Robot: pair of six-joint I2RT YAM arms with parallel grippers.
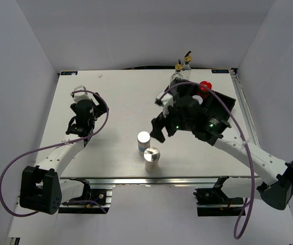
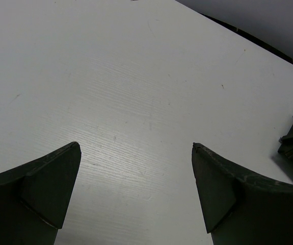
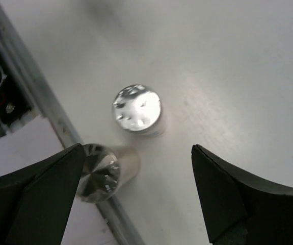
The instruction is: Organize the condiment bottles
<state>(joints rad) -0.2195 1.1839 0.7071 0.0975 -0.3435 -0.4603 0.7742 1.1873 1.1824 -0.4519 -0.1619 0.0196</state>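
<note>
Shakers: the farther shaker (image 1: 143,138) and the nearer shaker (image 1: 152,154) stand just beside each other at the middle of the worktop's (image 1: 121,97) near edge.
Long axis: both are upright, shiny caps up.
Right gripper (image 1: 158,131): jaws apart and holding nothing, just to the far-right of the pair.
Bearing: in the wrist view the farther shaker sits ahead, centred in the gap. The nearer shaker lies off by one finger, and I cannot tell whether they touch.
Nearer arm: the right one, by a wide margin.
Next move (judgement): bring the jaws down around the farther shaker and keep clear of its neighbour.
Other bottles: two cruets (image 1: 177,71) at the far edge, and a red-lidded jar (image 1: 204,87) by the black tray (image 1: 227,102) toward the far right corner.
Left gripper (image 2: 136,145): jaws apart over bare worktop on the left side, well apart from the shakers.
</note>
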